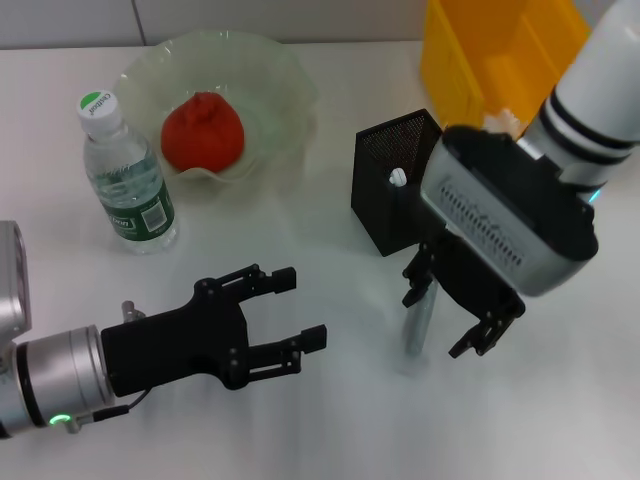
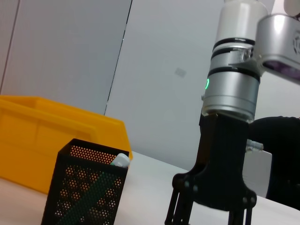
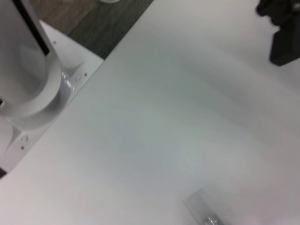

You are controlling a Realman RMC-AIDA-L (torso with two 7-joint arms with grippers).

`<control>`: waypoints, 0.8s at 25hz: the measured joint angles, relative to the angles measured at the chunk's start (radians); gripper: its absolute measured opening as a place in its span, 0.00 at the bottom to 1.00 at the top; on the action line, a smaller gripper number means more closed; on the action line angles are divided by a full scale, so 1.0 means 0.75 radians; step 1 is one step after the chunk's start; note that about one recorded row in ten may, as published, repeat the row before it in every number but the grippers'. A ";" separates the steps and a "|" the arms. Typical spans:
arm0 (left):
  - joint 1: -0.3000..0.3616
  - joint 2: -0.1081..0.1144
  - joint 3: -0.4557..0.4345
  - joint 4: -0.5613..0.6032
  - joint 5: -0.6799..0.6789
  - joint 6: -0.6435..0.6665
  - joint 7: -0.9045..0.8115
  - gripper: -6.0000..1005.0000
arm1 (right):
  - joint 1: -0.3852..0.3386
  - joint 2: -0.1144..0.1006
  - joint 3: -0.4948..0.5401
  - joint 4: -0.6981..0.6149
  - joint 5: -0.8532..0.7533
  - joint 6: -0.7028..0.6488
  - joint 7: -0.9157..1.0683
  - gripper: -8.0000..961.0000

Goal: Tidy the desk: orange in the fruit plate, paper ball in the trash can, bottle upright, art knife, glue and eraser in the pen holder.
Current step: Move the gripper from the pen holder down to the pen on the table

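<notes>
Black fingers of the left gripper (image 1: 295,320) stand spread over bare desk (image 1: 330,430), nearer the robot than the pen holder (image 1: 392,185) and holding nothing. To the right of it, the right gripper (image 1: 452,315) hangs over the desk just in front of the holder, jaws apart around the glue (image 1: 416,318), a grey stick lying on the tabletop; whether the fingers touch it I cannot tell. The right wrist view shows only the stick's tip (image 3: 202,211) on the white surface.

Left of the holder, the bottle (image 1: 127,180) stands upright, cap on. The holder itself shows a white tip poking above its rim (image 1: 398,178), seen from the left wrist too (image 2: 121,161).

Beyond the holder and to its left, the orange (image 1: 203,132) sits inside the plate (image 1: 275,70). Beyond the holder on its right stands the yellow bin (image 1: 500,50), with a white wad (image 1: 505,122) at its near edge, partly hidden by the right arm.
</notes>
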 joint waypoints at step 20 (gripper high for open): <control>0.014 -0.014 -0.002 -0.001 -0.001 0.003 -0.001 0.80 | 0.015 0.009 -0.138 0.066 0.027 0.156 -0.050 0.54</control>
